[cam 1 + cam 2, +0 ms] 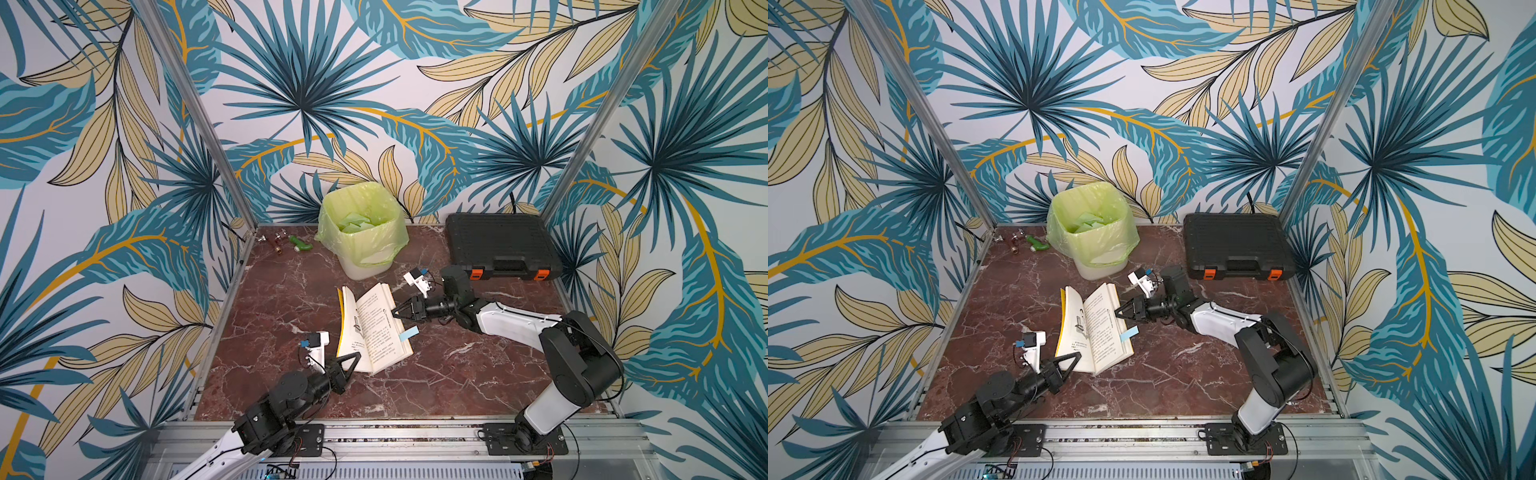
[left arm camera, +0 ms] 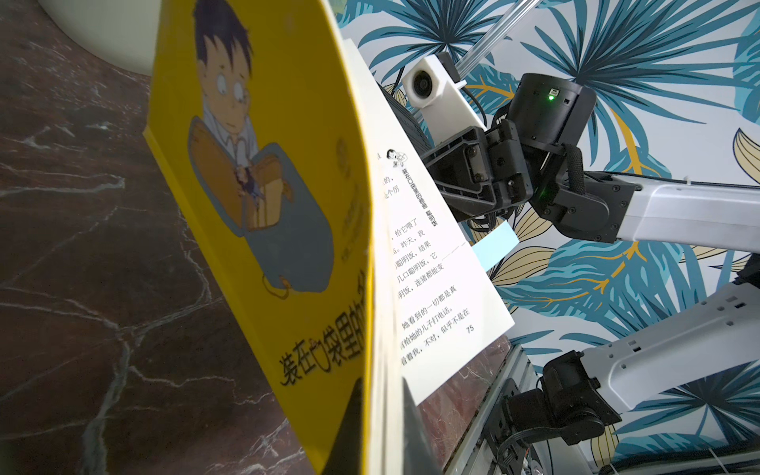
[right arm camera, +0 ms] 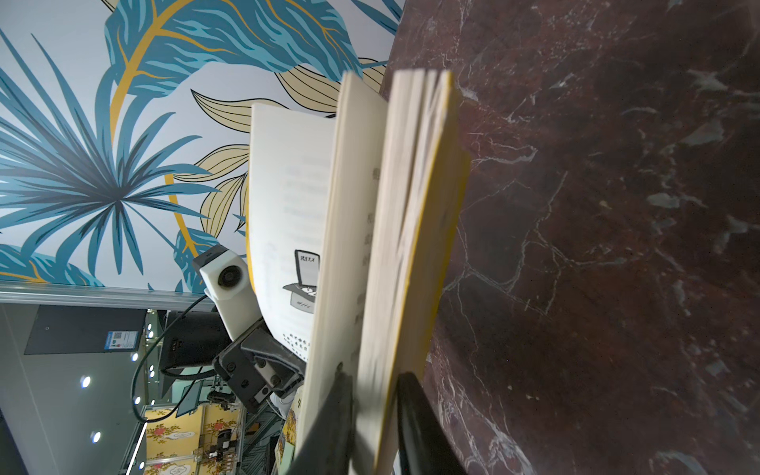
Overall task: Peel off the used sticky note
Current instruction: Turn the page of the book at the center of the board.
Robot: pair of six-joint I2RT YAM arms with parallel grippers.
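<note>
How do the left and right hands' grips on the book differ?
Left hand clamps the book's raised left half at its near edge; right hand is closing on the flatter right half at its outer edge, beyond the blue sticky note. Only the left is shut on the book; neither touches the note.

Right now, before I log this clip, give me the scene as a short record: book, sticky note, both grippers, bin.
book: held open above the marble table, left half tilted up
sticky note: light blue, stuck to the right-hand page, protruding past its outer edge; not peeled
left gripper: shut on the book's yellow cover and left pages
right gripper: closing on the right-hand pages, apart from the note
bin: green-lined, at the back, paper slips inside
tool case: black, closed, back right
</note>
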